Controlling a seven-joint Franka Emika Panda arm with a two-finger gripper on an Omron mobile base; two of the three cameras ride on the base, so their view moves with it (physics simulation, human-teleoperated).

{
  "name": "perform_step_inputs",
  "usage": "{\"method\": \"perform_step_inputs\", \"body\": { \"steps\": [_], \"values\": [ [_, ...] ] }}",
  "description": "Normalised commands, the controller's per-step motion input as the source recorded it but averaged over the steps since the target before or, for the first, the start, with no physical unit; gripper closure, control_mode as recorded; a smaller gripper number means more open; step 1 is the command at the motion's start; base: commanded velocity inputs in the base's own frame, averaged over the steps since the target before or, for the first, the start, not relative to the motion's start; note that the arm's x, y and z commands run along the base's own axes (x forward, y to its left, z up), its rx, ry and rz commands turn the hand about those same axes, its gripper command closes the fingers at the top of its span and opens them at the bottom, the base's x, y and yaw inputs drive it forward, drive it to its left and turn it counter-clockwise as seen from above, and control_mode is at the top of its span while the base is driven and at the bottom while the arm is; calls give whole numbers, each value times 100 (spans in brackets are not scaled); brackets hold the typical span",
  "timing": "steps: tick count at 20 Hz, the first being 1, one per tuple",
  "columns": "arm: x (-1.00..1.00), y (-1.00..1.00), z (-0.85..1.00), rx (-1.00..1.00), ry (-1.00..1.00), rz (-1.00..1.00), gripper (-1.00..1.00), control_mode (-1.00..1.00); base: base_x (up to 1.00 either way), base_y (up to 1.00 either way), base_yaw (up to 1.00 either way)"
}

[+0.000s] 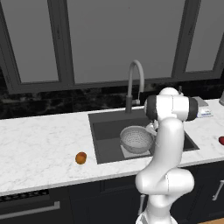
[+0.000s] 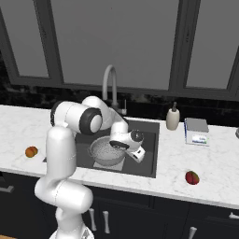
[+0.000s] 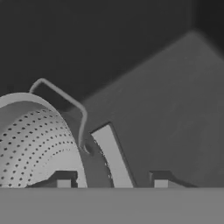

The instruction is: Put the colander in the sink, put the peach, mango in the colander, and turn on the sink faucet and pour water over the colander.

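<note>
1. With the colander (image 1: 136, 139) already down in the sink (image 1: 103, 131), sitting just below centre frame in the left base view, over the pale plate (image 2: 120, 164) on the basin floor: first step of the task judged done.
2. Resting upright with open mouth up, so ready to take fruit and catch a stream from the sink faucet (image 1: 134, 83), arching above it at centre frame.
3. In the hand view, jaws (image 3: 113, 183) spread apart at bottom centre, holding nothing; colander rim (image 3: 52, 109) and one loop handle (image 3: 65, 103) lying left of the gap, only the left tip near the rim, contact impossible to tell. Looks like a release at the rim, though only a judgement.
4. Peach (image 1: 81, 158) on the white marble tabletop (image 1: 39, 144), lower left of the left base view, close to the sink; left there to fetch later, probably.
5. Mango (image 2: 192, 177) on the tabletop at lower right of the right base view, on the other side of the basin, well apart from it.
6. No water visible at the spout; faucet presumably kept for last, once both fruits are in.
7. Soap bottle (image 2: 172, 117) and a small box (image 2: 196, 131) behind the mango, near the back wall, out of the likely reach paths.
</note>
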Motion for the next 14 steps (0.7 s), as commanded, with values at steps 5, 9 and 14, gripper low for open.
{"method": "perform_step_inputs", "body": {
  "steps": [5,9,14],
  "values": [
    [-51,-1,42,0,-25,0,-100,-100,0,0,0],
    [-39,-18,90,0,-23,0,-100,-100,0,0,0],
    [-29,-29,100,0,-7,0,-100,-100,0,0,0]
  ]
}}
